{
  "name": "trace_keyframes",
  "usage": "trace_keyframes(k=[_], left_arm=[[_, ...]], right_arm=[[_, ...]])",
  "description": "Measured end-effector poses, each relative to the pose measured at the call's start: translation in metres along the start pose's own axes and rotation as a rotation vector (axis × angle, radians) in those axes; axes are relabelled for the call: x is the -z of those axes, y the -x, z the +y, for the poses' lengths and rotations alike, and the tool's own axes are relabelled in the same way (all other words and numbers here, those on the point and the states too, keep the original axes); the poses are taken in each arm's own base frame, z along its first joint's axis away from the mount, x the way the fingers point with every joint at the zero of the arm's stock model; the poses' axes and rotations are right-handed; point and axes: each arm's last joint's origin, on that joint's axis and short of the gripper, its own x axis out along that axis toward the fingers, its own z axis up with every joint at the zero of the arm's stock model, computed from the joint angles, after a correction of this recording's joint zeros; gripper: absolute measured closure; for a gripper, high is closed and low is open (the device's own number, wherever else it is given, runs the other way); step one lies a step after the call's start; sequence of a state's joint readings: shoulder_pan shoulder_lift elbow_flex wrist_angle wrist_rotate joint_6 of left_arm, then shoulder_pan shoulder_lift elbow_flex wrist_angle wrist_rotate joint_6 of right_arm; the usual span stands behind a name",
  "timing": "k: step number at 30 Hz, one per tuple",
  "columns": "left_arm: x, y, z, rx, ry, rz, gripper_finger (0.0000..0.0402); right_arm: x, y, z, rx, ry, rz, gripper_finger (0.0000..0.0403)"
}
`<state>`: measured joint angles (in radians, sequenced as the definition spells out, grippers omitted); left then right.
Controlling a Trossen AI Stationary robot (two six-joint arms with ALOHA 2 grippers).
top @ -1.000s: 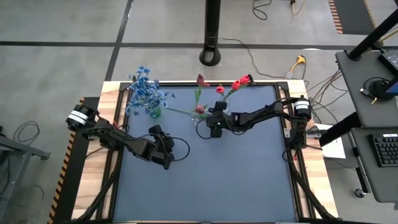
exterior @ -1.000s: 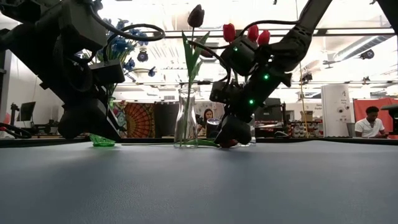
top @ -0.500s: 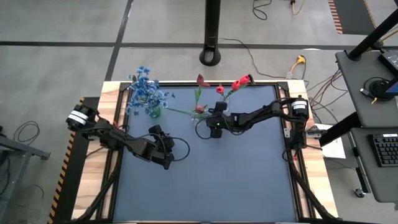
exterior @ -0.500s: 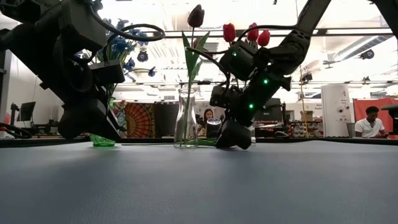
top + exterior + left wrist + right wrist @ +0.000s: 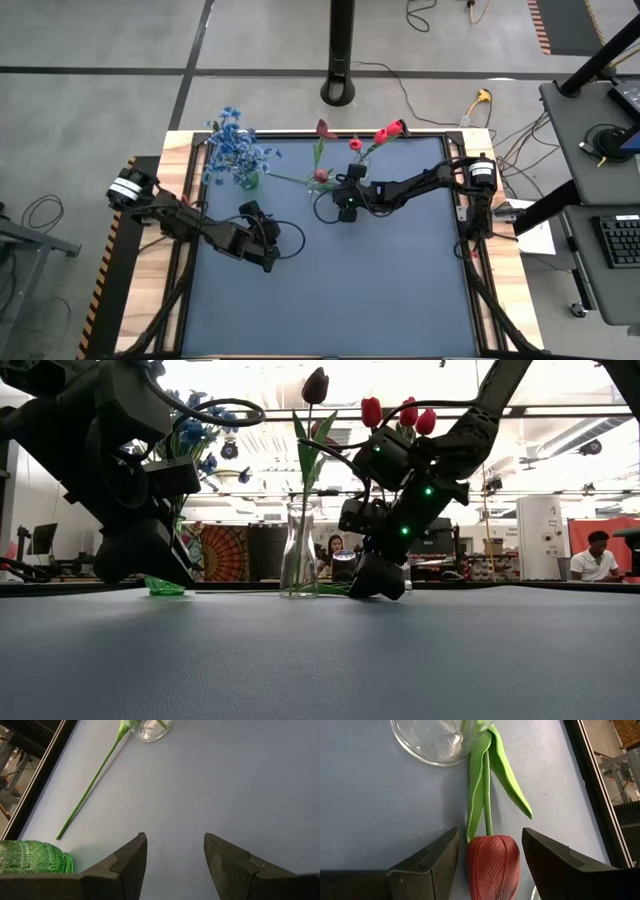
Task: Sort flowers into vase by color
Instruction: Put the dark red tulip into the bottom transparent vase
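A red tulip lies flat on the table, its bud (image 5: 492, 865) between my right gripper's (image 5: 490, 870) open fingers, which stand close on either side of it. Its stem (image 5: 290, 179) runs past the clear vase (image 5: 299, 555) toward the green vase (image 5: 30, 857). The clear vase holds two dark red tulips (image 5: 315, 385). Blue flowers (image 5: 238, 150) stand in the green vase. More red tulips (image 5: 400, 412) rise behind the right gripper (image 5: 378, 582), their vase hidden. My left gripper (image 5: 172, 865) waits open above bare table near the green vase.
The table has a blue mat (image 5: 340, 290) with free room over its near half. The vases crowd the far edge. A black post (image 5: 340, 60) stands on the floor beyond the table. People sit in the room behind (image 5: 595, 555).
In the low view my right gripper has tipped slightly beside the clear vase, its fingertips dipping a little while staying low over the lying tulip. The flowers and vases have stayed in place.
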<state>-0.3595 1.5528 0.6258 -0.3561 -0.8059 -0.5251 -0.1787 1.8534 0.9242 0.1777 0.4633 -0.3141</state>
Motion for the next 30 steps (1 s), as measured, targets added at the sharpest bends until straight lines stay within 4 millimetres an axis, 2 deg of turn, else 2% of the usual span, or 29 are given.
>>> trace_keyframes(k=[30], left_arm=[[0.0, 0.0, 0.0, 0.0, 0.0, 0.0, 0.0222]], right_arm=[[-0.0017, 0.0086, -0.0028, -0.066, -0.083, 0.044, 0.0202]])
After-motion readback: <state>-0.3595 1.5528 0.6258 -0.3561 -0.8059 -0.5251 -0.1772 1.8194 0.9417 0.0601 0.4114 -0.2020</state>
